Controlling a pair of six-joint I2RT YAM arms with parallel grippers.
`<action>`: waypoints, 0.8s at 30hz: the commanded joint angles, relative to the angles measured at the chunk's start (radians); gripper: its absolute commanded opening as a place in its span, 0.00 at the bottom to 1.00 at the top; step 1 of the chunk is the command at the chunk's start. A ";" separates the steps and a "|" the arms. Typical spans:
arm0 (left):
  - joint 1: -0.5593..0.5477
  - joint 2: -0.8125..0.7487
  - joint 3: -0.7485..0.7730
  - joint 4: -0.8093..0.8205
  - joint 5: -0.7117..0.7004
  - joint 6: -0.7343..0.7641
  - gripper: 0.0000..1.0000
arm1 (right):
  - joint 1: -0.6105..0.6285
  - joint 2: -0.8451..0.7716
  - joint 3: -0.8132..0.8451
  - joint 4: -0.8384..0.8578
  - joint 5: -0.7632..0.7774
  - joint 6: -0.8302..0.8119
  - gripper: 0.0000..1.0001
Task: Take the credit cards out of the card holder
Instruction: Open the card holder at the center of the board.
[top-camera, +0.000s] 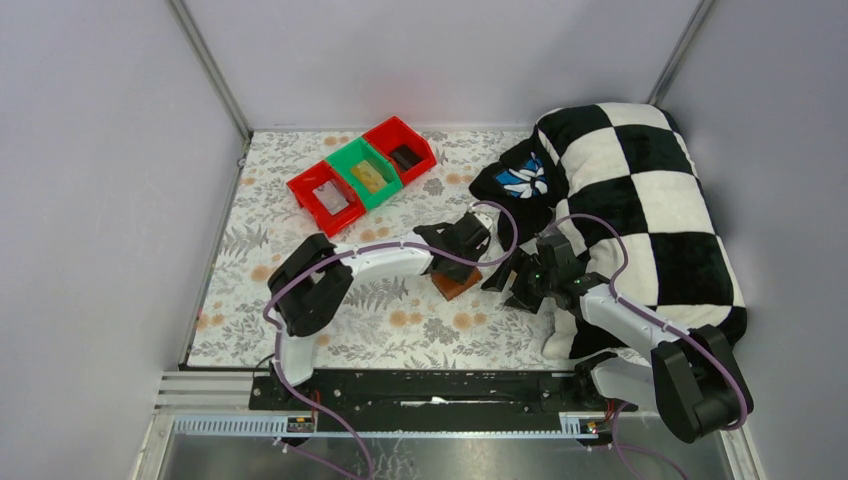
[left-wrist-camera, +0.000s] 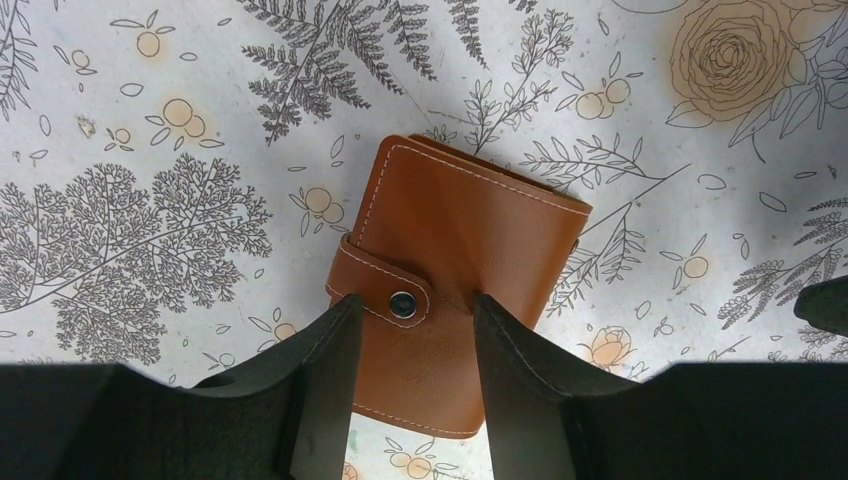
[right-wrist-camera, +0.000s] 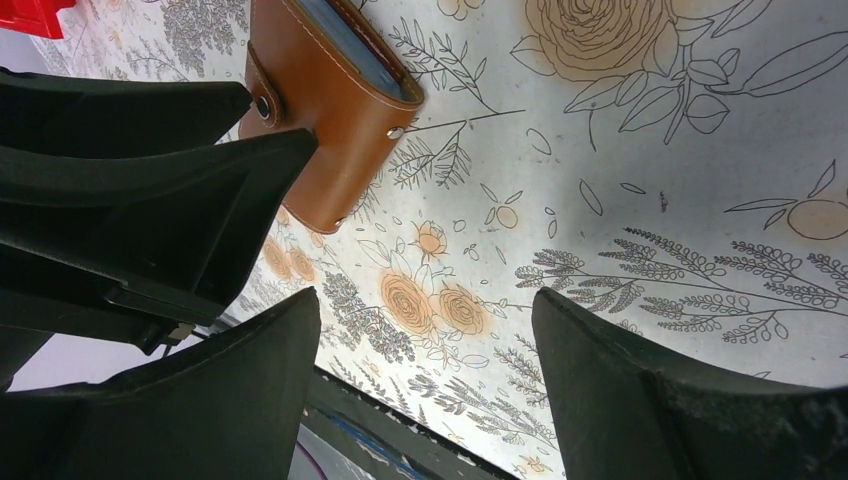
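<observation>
Two spread hands: left hand (left-wrist-camera: 415, 300) half-wide astride card holder (left-wrist-camera: 470, 225), long axis diagonal; right hand (right-wrist-camera: 425, 295) wide, empty.

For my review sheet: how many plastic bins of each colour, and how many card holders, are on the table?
Red bins: 2
Green bin: 1
Card holder: 1
Total: 4

No readable text or numbers; only a blue-white emblem (top-camera: 524, 178) on black cloth (top-camera: 493, 186).
</observation>
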 joint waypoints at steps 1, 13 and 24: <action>-0.003 0.031 0.022 -0.007 -0.051 0.017 0.47 | -0.006 -0.003 0.010 -0.006 -0.001 0.001 0.84; -0.004 0.059 0.045 -0.013 -0.095 0.041 0.00 | -0.006 0.017 0.018 0.007 -0.027 -0.008 0.83; 0.061 -0.122 -0.030 0.013 0.229 -0.159 0.00 | -0.005 0.116 0.032 0.142 -0.149 -0.025 0.86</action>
